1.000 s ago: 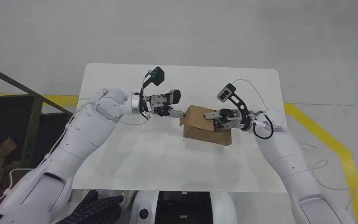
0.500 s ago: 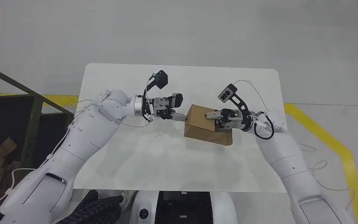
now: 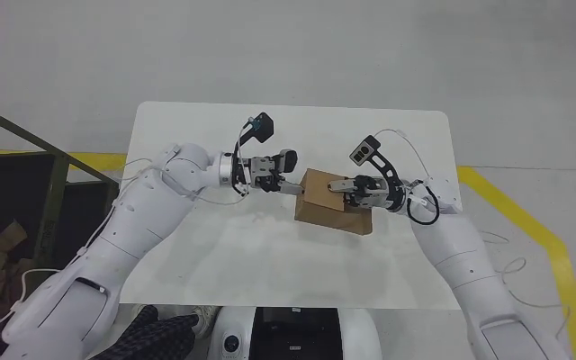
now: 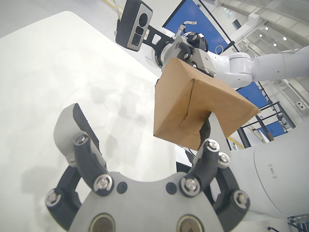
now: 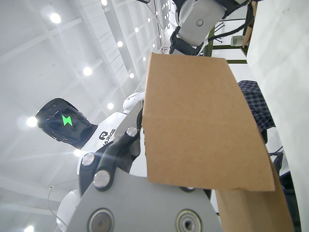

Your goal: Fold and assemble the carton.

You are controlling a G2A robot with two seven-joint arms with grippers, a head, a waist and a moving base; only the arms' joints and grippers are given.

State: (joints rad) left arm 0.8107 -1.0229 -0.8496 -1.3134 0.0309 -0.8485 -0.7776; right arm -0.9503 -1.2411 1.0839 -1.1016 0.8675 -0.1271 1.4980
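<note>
A brown carton is held above the middle of the white table, its long body closed into a box shape. My right gripper is shut on the carton's upper wall from the right; one finger shows beside the panel, the other is hidden behind it. My left gripper stands open at the carton's left end. One of its fingers touches the folded end face, the other finger hangs free over the table.
A dark green frame stands on the floor left of the table. A yellow floor line runs past the right edge. Bare table surface lies in front of and behind the carton.
My left gripper has moved right to the carton's end, and the flap that stuck out there now lies folded in. The right gripper keeps its hold.
</note>
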